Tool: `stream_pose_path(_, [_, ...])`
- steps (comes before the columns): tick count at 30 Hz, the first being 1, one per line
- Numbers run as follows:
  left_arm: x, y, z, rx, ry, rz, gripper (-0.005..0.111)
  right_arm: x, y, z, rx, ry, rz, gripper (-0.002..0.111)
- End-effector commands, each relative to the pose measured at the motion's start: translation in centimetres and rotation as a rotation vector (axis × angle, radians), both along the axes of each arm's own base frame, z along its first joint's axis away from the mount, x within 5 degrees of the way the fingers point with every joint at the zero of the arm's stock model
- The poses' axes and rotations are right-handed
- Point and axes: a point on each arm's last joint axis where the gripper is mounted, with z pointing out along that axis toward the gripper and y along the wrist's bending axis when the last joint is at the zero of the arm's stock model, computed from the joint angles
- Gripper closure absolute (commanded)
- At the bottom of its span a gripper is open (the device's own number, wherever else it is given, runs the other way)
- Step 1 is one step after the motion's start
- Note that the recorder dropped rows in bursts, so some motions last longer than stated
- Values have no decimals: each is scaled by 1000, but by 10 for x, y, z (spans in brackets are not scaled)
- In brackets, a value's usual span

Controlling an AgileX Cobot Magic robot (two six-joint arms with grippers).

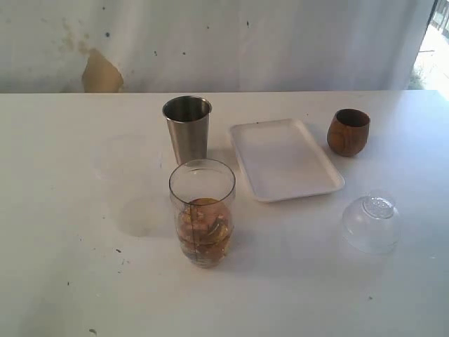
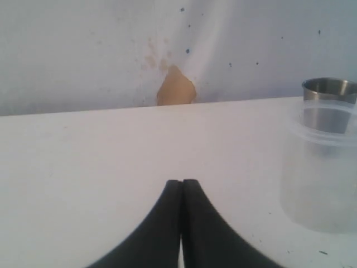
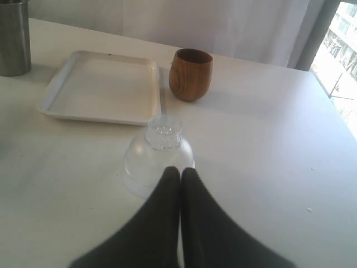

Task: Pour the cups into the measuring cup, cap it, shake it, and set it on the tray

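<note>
The left end effector (image 2: 181,187) and the right end effector (image 3: 179,173) are seen fully closed, with nothing held. Nearest on the bench (image 1: 63,267), the measuring cup (image 1: 202,210) is stood upright, uncapped, with brownish contents low inside. A clear domed lid (image 1: 370,223) is laid to its right. Beyond, the white tray (image 1: 284,160) is flanked by the steel tumbler (image 1: 187,128) and the wooden cup (image 1: 348,132).

The exterior view looks down across the bench (image 1: 56,281) toward the wall (image 1: 280,42). Wrist views sit low behind the left tool (image 2: 181,182) and right tool (image 3: 179,169); all three show the steel cup (image 1: 187,133).
</note>
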Motion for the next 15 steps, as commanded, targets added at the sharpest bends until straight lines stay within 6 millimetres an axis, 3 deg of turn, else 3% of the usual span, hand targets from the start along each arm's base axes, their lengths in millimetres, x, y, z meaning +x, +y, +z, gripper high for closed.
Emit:
stream_pose_path(1, [0,0,-3,-1,20,2,107,0,0,-1,3,-7,-7,108])
stream_pose_path(15, [0,3,-3,-24,21,64,107,0,0,-1,3,-7,-7,108])
